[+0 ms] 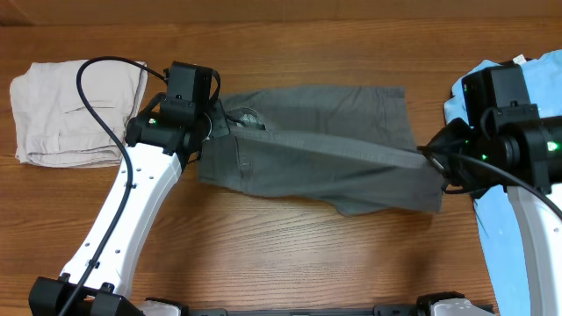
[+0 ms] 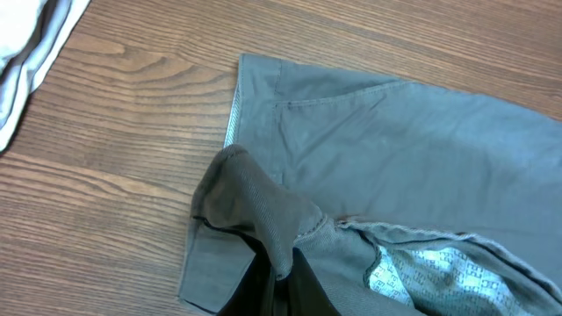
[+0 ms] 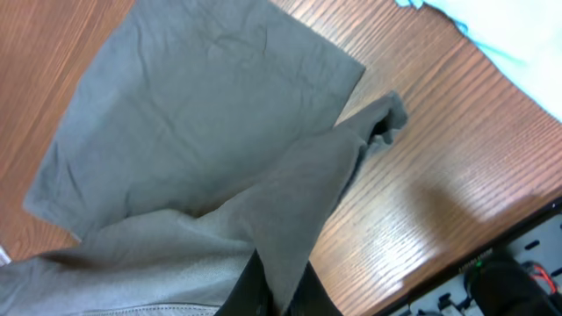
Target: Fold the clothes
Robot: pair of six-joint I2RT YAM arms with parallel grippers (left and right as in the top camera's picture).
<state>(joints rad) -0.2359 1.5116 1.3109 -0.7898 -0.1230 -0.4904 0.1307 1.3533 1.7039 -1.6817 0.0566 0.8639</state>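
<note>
From overhead, we have the dark-grey shorts [image 1: 325, 145] spread across the middle of the wooden table [image 1: 263, 254], stretched between the two arms. The left gripper [image 1: 226, 121] sits at the shorts' left end and the right gripper [image 1: 433, 163] at the right end. A taut fold of cloth runs in a line from one to the other, lifted over the flat layer beneath. At the far left lies the beige garment [image 1: 70, 114], folded and apart from the shorts. At the far right, a light-blue T-shirt [image 1: 496, 228] lies under the right arm.

Over to the left wrist view: the jaws are clamped tight on a bunched edge of the shorts, the cloth pulled up into a hump right at the fingertips. Pale patterned lining shows just right of the grip. The rest of the shorts lies flat on the wood beyond.

Right wrist view now: the jaws are closed hard on a strip of grey cloth that rises from the table to the fingers. A broad panel lies flat on the wood behind, and a corner of the T-shirt shows at the top right.
</note>
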